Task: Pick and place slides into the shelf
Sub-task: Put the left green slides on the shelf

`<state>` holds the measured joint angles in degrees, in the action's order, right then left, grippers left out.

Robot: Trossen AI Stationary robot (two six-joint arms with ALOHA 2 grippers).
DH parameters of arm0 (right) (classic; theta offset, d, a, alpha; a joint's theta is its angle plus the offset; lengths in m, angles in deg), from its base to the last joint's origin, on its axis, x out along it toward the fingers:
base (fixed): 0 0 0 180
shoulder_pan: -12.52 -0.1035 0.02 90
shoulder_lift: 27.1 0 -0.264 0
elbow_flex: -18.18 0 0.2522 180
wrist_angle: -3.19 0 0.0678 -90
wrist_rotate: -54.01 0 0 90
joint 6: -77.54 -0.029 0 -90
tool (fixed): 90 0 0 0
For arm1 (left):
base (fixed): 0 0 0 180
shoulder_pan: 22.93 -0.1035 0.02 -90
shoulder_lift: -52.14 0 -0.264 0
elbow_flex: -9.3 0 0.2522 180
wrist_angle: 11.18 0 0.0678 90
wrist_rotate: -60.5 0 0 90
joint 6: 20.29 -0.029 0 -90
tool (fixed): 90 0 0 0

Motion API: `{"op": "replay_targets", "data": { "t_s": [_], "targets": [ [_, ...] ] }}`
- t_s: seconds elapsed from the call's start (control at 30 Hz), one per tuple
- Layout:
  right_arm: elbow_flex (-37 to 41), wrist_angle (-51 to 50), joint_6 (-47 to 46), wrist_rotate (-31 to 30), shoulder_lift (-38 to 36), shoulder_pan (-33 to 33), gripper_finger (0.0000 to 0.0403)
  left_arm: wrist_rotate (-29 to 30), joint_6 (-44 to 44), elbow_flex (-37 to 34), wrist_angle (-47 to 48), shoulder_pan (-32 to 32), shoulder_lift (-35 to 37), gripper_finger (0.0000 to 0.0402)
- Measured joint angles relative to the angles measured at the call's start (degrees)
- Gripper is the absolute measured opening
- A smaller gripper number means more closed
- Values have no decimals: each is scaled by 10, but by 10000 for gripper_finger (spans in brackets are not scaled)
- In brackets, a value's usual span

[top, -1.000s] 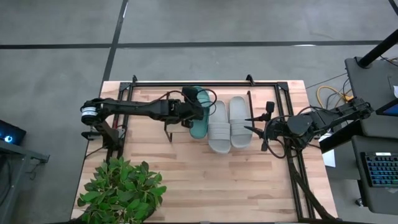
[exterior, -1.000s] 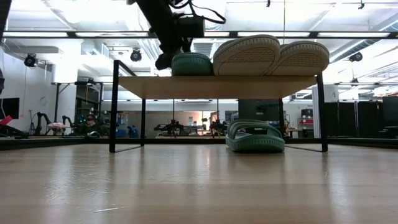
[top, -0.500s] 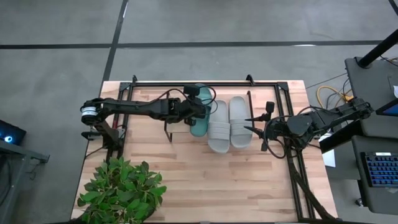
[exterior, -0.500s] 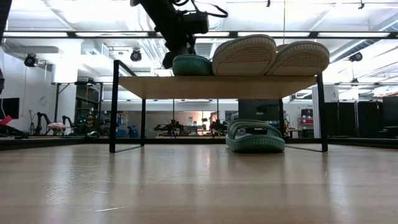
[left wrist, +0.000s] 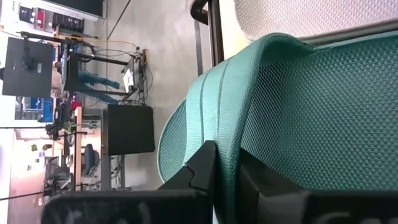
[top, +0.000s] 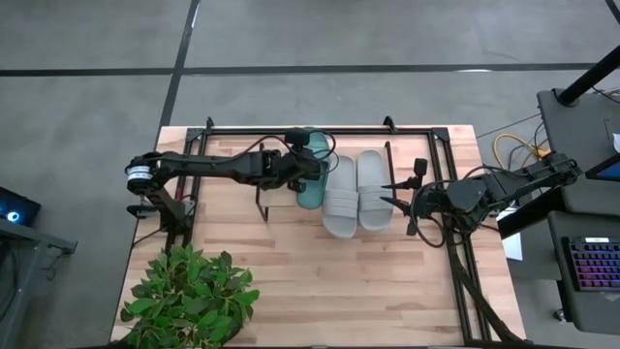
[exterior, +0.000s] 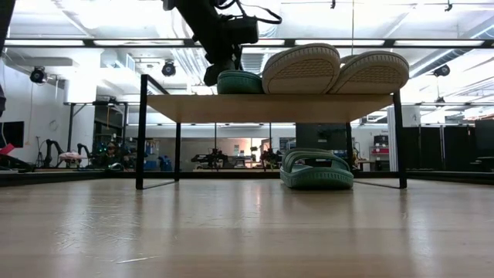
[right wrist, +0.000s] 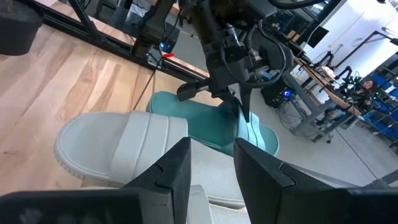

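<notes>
In the last second the left tool point(top: 312, 171) clamped shut on the strap of a teal slide point(top: 310, 186) lying on the shelf point(exterior: 270, 107), left of two grey slides point(top: 356, 191). Probably a re-grip to straighten it. The right tool point(top: 399, 191) waited half-open beside the grey pair.

Two dark jointed arms, black cables

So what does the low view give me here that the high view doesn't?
Only the low view shows the second teal slide on the table under the shelf. Only the high view shows the waiting right hand and the potted plant. Both show the left hand shut on the teal slide beside two grey slides on top.
</notes>
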<state>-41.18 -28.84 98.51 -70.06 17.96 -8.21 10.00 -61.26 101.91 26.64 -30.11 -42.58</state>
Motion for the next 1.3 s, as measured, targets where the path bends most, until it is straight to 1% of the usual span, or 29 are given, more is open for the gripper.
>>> {"op": "replay_targets", "data": {
  "t_s": [0.23,0.53,0.67,0.97,1.1,1.3],
  "targets": [
    [1,0,0,0,0,0,112,-21,-4,0,-16,-10,0,13],
    [1,0,1,0,0,0,112,-27,-4,0,-17,-23,0,13],
    [1,0,3,0,0,0,112,-45,-3,0,-18,-23,0,13],
    [1,0,2,0,0,0,112,-48,0,-1,-17,-24,0,15],
    [1,0,1,0,0,0,112,-56,1,-1,-10,-24,0,38],
    [1,0,1,0,0,0,112,-58,2,-1,-10,-24,2,105]
  ]
}}
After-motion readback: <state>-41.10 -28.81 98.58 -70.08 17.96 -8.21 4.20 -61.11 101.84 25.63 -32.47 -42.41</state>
